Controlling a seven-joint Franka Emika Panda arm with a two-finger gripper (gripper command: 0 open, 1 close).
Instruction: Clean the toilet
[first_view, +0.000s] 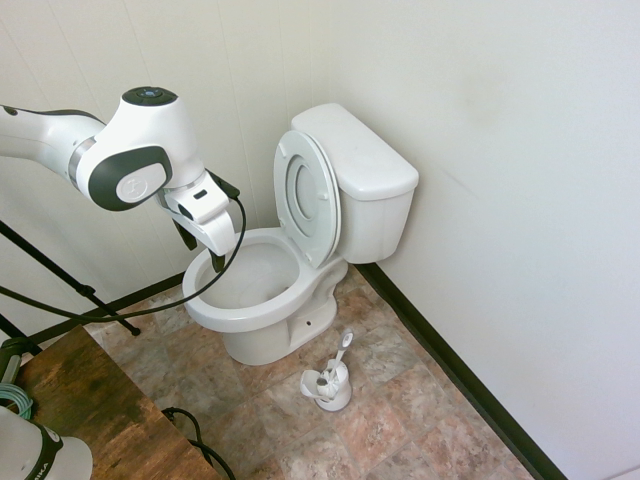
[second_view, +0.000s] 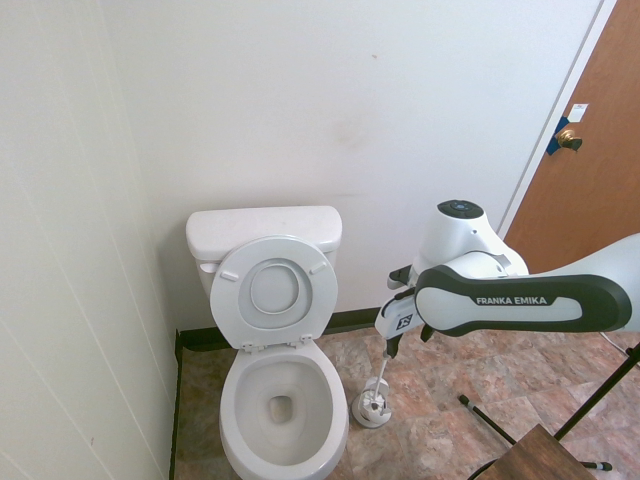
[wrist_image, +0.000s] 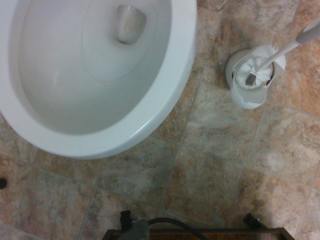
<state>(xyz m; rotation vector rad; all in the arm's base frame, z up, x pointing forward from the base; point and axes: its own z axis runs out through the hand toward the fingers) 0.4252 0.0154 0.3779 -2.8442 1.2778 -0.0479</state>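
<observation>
Above the bowl's front rim hangs the gripper (first_view: 200, 250), fingers parted, grasping nothing. Toilet (first_view: 262, 290) sits against the wall, lid and seat up; at its four o'clock the brush (first_view: 340, 355) stands in its holder (first_view: 330, 388) on the tiled floor (first_view: 400, 410).

Brush (wrist_image: 255, 69) in holder (first_view: 331, 385); wood door (second_view: 590, 160) w/ knob (second_view: 569, 139).

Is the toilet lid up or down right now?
Up. The toilet has its lid and seat raised against the tank, leaving the bowl open to view.
</observation>
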